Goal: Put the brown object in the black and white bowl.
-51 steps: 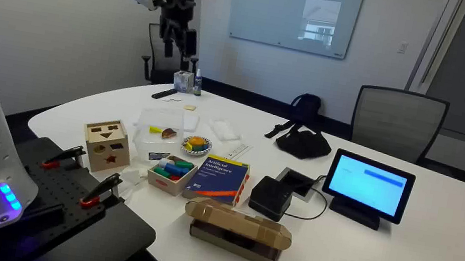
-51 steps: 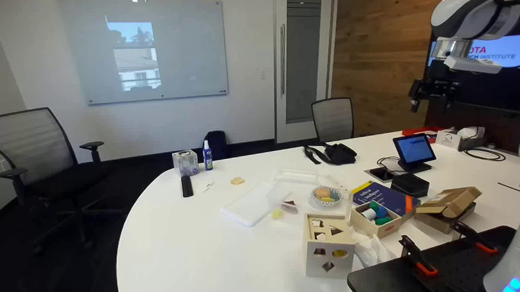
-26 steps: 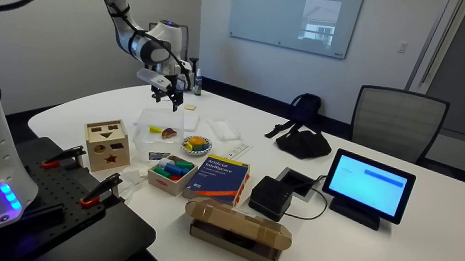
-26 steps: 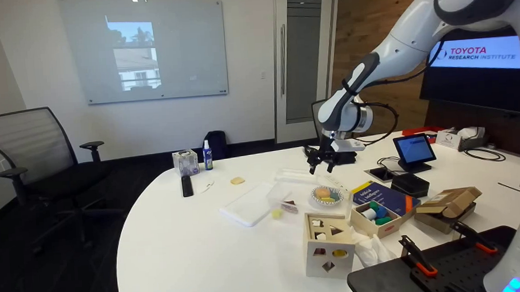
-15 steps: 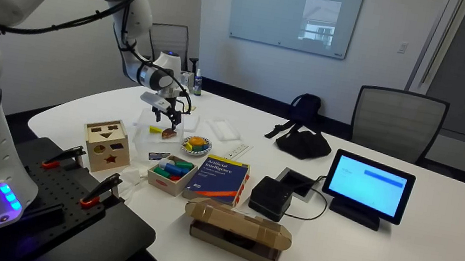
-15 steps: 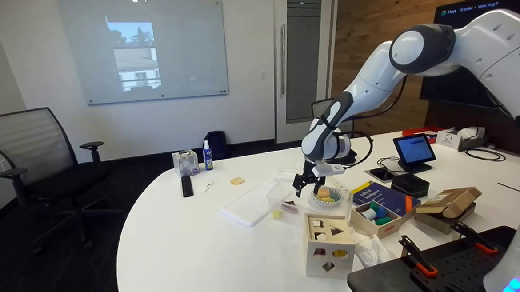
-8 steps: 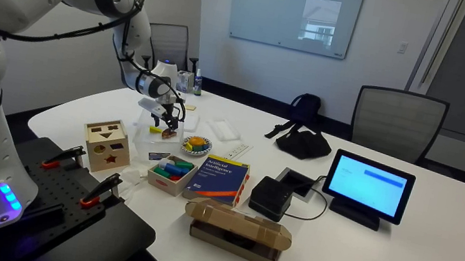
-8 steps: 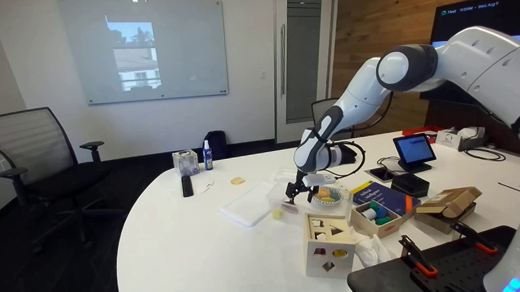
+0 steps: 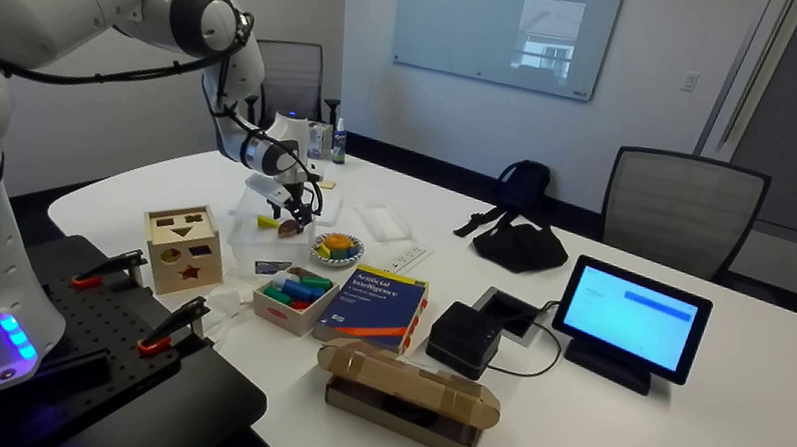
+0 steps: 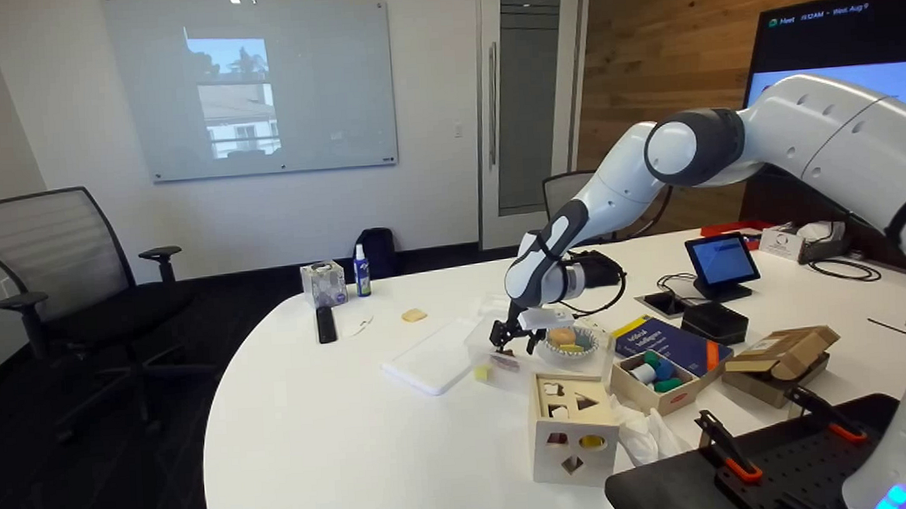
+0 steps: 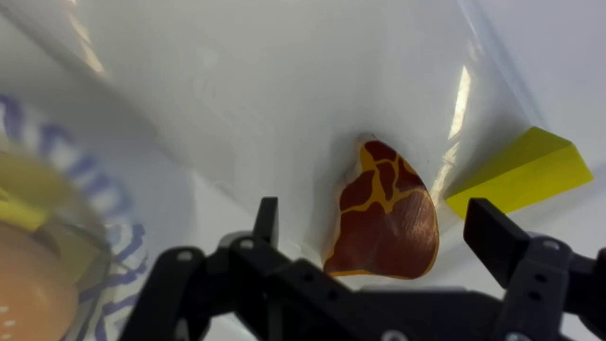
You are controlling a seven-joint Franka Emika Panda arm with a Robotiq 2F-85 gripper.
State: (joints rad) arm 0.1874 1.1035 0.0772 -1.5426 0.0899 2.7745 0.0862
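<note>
My end effector (image 11: 371,218) is spread, w/ glossy dark-brown lump (image 11: 390,237) in clear plastic tub (image 11: 284,94) showing btwn fingers (image 11: 268,220), & round black-and-white patterned bowl (image 9: 329,261) just beside tub.

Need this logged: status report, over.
Gripper open, grasping nothing. Brown object in clear container, not in bowl. Yellow wedge beside it, possibly in one finger's way.

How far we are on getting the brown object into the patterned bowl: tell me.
Looks done: the gripper is lined up, its fingers either side of the brown object in the wrist view. In hand: the grasp, apparently; the jaws stand open with gaps on both sides, so nothing is held. Left: closing, lifting, carrying and releasing, as the object lies outside the patterned bowl.
</note>
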